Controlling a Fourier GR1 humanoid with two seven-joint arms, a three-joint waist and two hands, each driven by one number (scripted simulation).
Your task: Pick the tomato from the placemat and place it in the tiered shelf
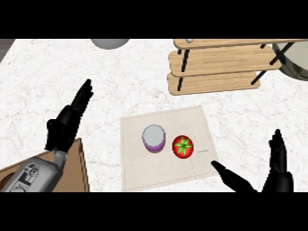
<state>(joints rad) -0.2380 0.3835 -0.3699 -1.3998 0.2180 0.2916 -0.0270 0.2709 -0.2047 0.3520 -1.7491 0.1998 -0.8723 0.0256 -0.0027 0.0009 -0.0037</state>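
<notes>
From where I stand, the white marbled table [56, 72] fills most of the scene. At its far right is the wooden tiered shelf [216, 65], with flat boards stacked on thin black posts. A pale placemat [163, 173] lies nearer, toward the middle. A brown wooden board [81, 169] shows at the near left corner, partly under the left forearm. A metal pot [307, 61] is cut off at the far right, just beside the shelf.

The left hand [64, 124] is over the table to the left of the mat, its fingers straight and close together, holding nothing. The right hand [276, 173] is at the near right, its fingers straight and its thumb spread wide toward the mat's right edge; it holds nothing either.

A grey rounded object [109, 43] sits at the far edge. On the mat, a small purple cup [153, 138] stands just left of the tomato [183, 145], which rests stem up, well apart from the shelf and clear of both hands.
</notes>
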